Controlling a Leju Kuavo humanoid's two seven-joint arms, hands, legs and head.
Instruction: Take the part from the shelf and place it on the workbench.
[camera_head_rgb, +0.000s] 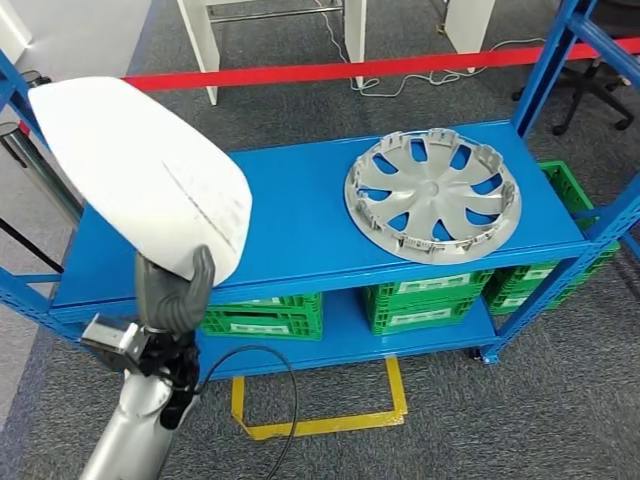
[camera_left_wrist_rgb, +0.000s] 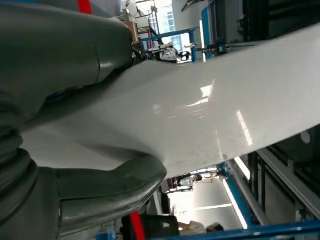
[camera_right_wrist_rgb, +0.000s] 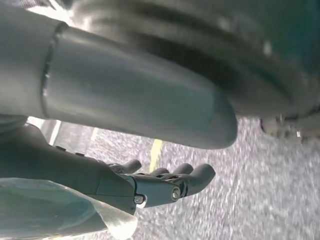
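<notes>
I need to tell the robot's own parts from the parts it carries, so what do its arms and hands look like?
The left arm is a silver tube with a black wrist block, a small silver bracket and a looping black cable. The left hand is grey with a thick rounded thumb. The right hand has the same grey thumb and darker fingers with visible screws.

The head view looks forward and down from high on the robot onto the blue shelf (camera_head_rgb: 302, 210) and the grey carpet (camera_head_rgb: 453, 400) in front of it, from a fair way off, with the left arm coming in at the lower left. The left wrist view sits very close behind the left hand (camera_left_wrist_rgb: 56, 125), turned over, and shares with the head view the white panel (camera_head_rgb: 143, 180) held there. The right wrist view hangs close behind the right hand (camera_right_wrist_rgb: 124, 145), facing the same grey carpet.
</notes>
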